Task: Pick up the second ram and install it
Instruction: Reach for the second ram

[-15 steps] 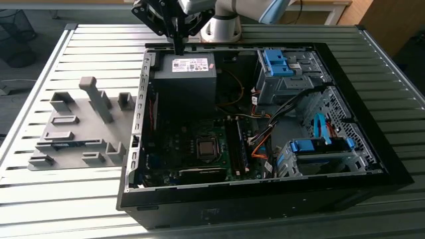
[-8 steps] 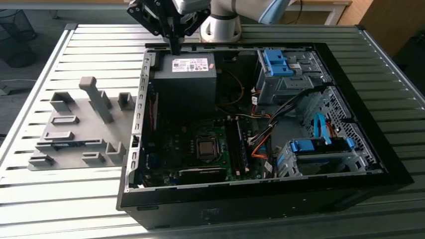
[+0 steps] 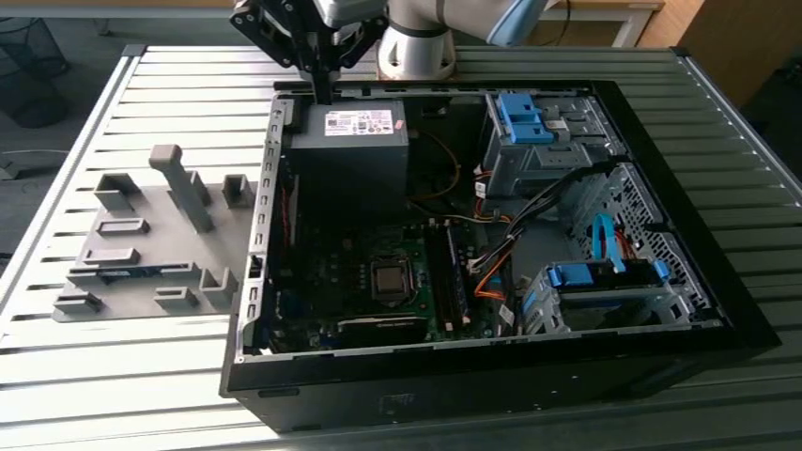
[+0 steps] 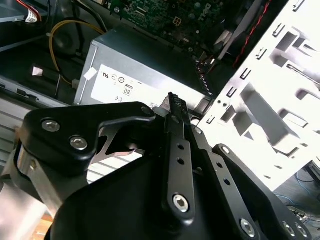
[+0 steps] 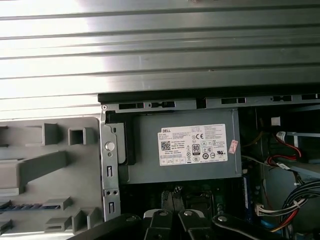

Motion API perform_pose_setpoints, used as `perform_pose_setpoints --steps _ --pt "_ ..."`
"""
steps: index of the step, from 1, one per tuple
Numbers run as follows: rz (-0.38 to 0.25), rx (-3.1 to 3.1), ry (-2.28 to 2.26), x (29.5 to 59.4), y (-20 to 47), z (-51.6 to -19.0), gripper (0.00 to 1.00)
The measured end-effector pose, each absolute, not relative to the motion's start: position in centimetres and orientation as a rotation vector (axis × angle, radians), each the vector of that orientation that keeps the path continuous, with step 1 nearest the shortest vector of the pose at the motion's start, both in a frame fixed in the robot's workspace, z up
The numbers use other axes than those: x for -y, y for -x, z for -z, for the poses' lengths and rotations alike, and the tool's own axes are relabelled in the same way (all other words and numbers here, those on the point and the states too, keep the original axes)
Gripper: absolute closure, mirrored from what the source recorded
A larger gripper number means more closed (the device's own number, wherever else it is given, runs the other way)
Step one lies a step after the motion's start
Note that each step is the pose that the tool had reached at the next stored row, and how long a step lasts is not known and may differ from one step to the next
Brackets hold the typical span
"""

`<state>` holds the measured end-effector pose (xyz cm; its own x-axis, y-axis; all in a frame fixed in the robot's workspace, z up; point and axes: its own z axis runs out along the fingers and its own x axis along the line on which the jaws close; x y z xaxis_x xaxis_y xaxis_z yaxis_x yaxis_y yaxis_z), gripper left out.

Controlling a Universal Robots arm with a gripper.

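The second ram (image 3: pixel 126 272) is a thin blue stick lying flat in a slot of the grey holder plate (image 3: pixel 138 202), on the exterior view's left beside the open computer case (image 3: pixel 501 376). In the first wrist view the ram (image 5: pixel 27 206) shows as a blue strip in that holder (image 5: pixel 30 170). My gripper (image 3: pixel 323 89) hangs above the far rim of the case, over the grey power supply (image 3: pixel 351 141), well apart from the ram. Its black fingers (image 4: pixel 175 107) are pressed together with nothing between them.
Memory slots (image 3: pixel 446 272) run along the motherboard next to the processor socket (image 3: pixel 391 280). Cables (image 3: pixel 489 263) and blue drive cages (image 3: pixel 527 117) fill the case on the exterior view's right. Upright grey blocks (image 3: pixel 188 183) stand on the holder plate. Everything rests on a ribbed metal table (image 3: pixel 150 376).
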<state>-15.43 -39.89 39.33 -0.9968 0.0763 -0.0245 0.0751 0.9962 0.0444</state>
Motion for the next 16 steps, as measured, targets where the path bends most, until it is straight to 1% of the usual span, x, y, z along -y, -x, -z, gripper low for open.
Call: perform_pose_setpoints --steps 16 --pt "-0.068 -3.112 -0.118 39.9 16.6 -39.3 0.89"
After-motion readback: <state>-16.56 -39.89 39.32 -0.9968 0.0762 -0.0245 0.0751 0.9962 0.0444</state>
